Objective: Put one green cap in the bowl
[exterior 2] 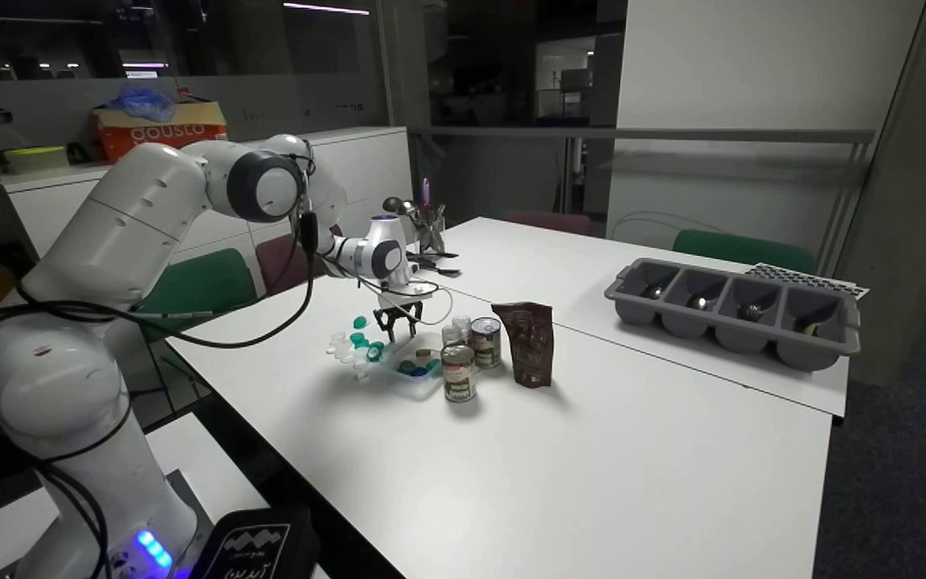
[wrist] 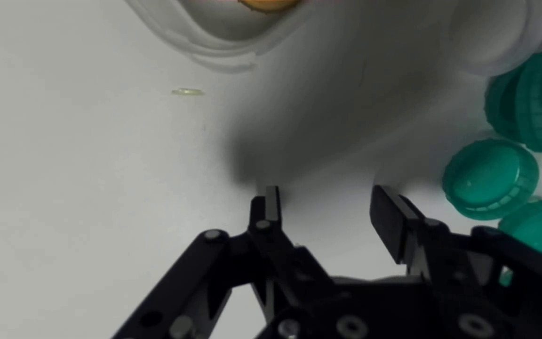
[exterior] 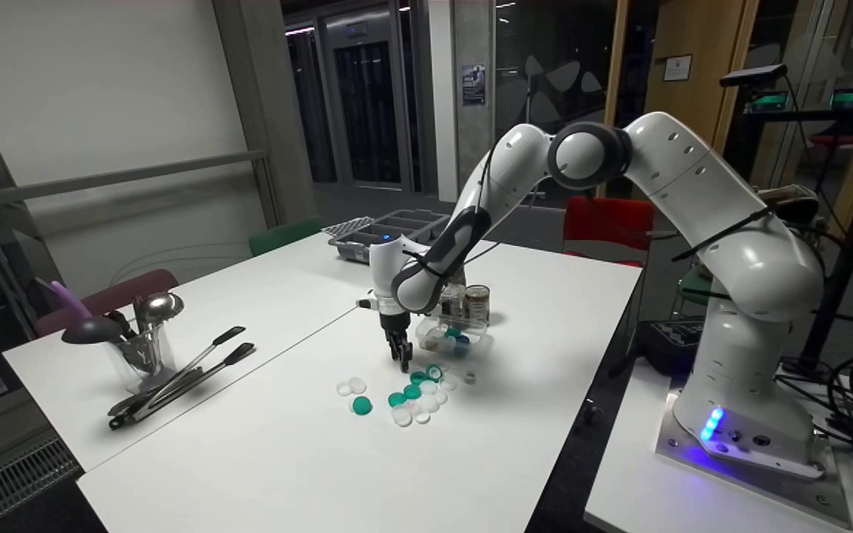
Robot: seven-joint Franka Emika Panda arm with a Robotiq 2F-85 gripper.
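Several green caps lie on the white table in a loose group with white caps; one green cap (exterior: 361, 405) sits apart from the group. In the wrist view a green cap (wrist: 490, 179) lies just right of the right finger, with more green caps beside it. The bowl is a clear plastic container (exterior 2: 415, 388) holding green, blue and other caps; its rim (wrist: 214, 52) shows at the top of the wrist view. My gripper (wrist: 322, 195) points down with its fingers apart and nothing between them. In both exterior views the gripper (exterior: 403, 364) (exterior 2: 402, 336) is low above the table, between caps and container.
Cans (exterior 2: 459, 374) and a brown pouch (exterior 2: 529, 346) stand beside the container. A grey cutlery tray (exterior 2: 732, 301) is at the table's far side. A clear utensil holder (exterior: 141, 363) and tongs (exterior: 182, 385) are on the table too. White caps (exterior: 402, 416) lie among the green ones.
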